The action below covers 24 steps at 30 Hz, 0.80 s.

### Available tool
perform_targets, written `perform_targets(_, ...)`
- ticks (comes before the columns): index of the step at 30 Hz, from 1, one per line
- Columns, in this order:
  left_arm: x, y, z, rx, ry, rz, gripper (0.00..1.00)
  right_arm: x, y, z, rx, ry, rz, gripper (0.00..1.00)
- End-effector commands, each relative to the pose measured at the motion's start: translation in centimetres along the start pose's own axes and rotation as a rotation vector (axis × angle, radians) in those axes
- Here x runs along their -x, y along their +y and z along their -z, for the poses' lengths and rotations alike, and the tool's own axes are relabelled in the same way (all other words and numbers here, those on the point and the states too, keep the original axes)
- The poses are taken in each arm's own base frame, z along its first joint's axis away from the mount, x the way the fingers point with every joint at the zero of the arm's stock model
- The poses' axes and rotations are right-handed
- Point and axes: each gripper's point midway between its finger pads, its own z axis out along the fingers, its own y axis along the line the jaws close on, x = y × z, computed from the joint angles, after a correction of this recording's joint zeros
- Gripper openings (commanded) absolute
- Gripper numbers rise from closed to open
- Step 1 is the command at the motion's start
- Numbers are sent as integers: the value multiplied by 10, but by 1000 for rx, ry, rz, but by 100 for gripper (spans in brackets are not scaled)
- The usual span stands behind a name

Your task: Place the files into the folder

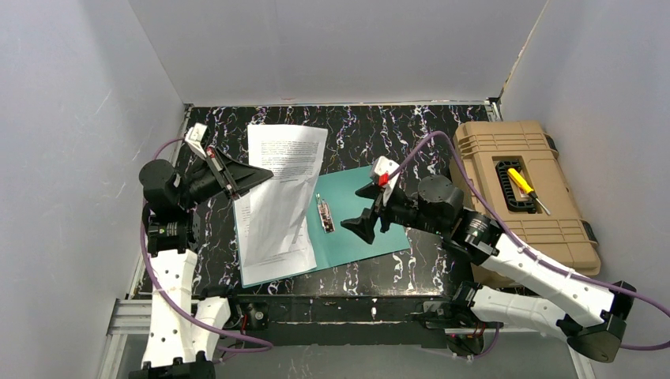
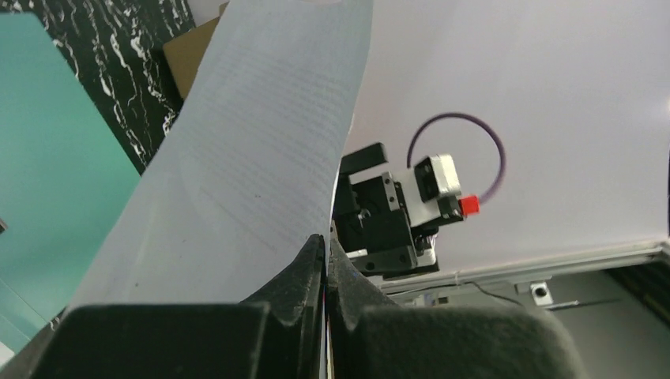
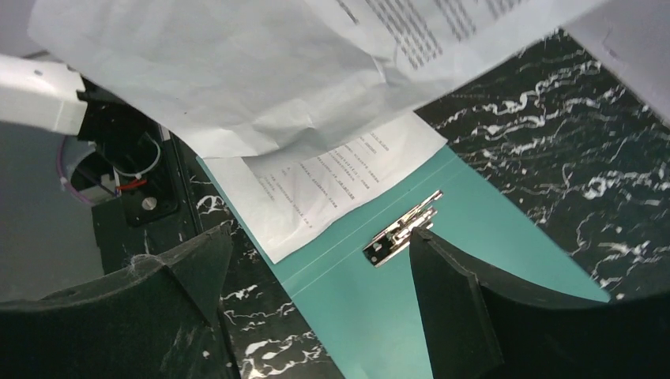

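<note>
Sheets (image 1: 276, 197) half-laid on the open teal folder (image 1: 348, 246), top one lifted by your left gripper (image 1: 267, 172); tan toolbox (image 1: 506, 150) with its screwdriver (image 1: 525, 188) sits well off to the right. Left wrist: jaws pressed together on that sheet's edge. Right wrist: your right gripper (image 3: 316, 241) hangs jaws spread, well above the table, right of the metal clip (image 3: 401, 229). Next, I'd judge, lower the paper flat beside the clip; its sag could snag.
</note>
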Motion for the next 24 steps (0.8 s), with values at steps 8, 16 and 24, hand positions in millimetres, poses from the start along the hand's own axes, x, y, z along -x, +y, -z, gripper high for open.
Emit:
perform_targets(8,-29,-62,10,-139,136,-265,0,37,8,-26,32,-216,-274,92)
perform_targets(16,-51,-94,16,-216,212,-346,0,61,24,-37,160,-337,-325,92)
perform_targets(24,-61,-115,24,-267,215,-390,0,76,35,-33,241,-452,-366,90)
